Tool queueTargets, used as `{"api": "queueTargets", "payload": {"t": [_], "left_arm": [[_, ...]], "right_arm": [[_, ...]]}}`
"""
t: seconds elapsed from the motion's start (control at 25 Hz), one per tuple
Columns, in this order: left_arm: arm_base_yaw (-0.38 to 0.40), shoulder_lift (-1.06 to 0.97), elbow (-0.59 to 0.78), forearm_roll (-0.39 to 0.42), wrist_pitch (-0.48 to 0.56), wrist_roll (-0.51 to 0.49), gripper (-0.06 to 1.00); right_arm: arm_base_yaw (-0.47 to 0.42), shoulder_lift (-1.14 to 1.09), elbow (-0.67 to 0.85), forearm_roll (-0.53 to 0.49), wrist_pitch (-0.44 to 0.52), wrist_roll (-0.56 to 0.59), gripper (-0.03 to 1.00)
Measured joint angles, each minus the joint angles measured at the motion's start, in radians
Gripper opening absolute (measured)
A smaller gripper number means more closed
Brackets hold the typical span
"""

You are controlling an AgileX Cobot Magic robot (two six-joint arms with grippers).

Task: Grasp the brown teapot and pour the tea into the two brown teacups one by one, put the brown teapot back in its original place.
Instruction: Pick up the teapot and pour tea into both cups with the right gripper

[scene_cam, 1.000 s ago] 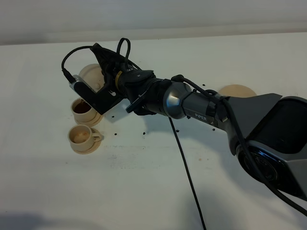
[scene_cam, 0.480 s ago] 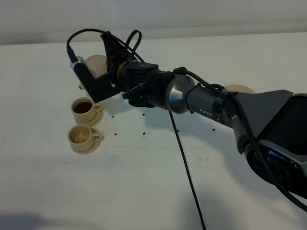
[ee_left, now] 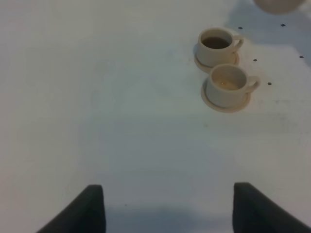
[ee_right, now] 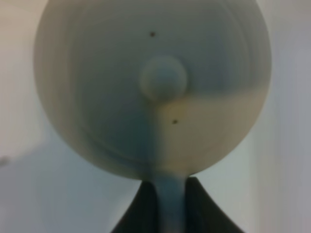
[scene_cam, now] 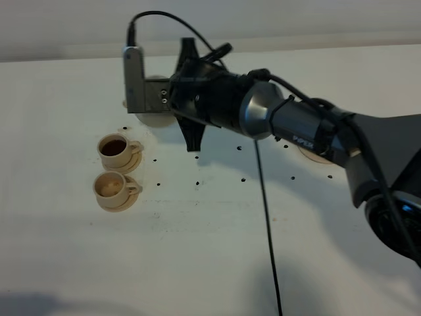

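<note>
The brown teapot (scene_cam: 156, 118) hangs upright above the table, behind and to the right of the cups, mostly hidden by the right wrist. In the right wrist view I see its lid and knob (ee_right: 163, 77) from above. My right gripper (ee_right: 170, 194) is shut on its handle. The two brown teacups stand on saucers at the left: the far one (scene_cam: 116, 149) holds dark tea, the near one (scene_cam: 112, 188) a paler liquid. Both cups also show in the left wrist view (ee_left: 216, 44) (ee_left: 226, 85). The tan disc (scene_cam: 314, 157) peeks out under the right arm. My left gripper (ee_left: 170, 213) is open and empty.
Several small dark specks (scene_cam: 197, 182) lie scattered on the white table between the cups and the disc. A black cable (scene_cam: 266, 224) hangs from the right arm toward the front edge.
The right gripper has risen and swung to the right, away from the far cup. The teapot has turned from a tilt back to upright. The cups have not moved.
</note>
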Motion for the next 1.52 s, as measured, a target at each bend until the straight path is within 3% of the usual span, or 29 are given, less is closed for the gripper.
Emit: {"api": "queueTargets", "payload": {"t": [0.16,0.32,0.72,0.92,1.28,1.52], "left_arm": [[0.000,0.000,0.000,0.000,0.000,0.000,0.53],[0.000,0.000,0.000,0.000,0.000,0.000,0.53],[0.000,0.000,0.000,0.000,0.000,0.000,0.53],[0.000,0.000,0.000,0.000,0.000,0.000,0.53],[0.000,0.000,0.000,0.000,0.000,0.000,0.53],[0.000,0.000,0.000,0.000,0.000,0.000,0.53]], "right_arm": [[0.000,-0.009,-0.002,0.201,0.130,0.000,0.09],[0.000,-0.009,-0.003,0.348,0.179,0.000,0.09],[-0.023,0.007,-0.004,0.443,0.179,0.000,0.09],[-0.051,0.027,-0.005,0.438,0.210,-0.007,0.09],[-0.011,-0.083,0.004,0.413,0.311,-0.147,0.09],[0.096,-0.155,0.149,0.162,0.162,-0.112,0.09]]}}
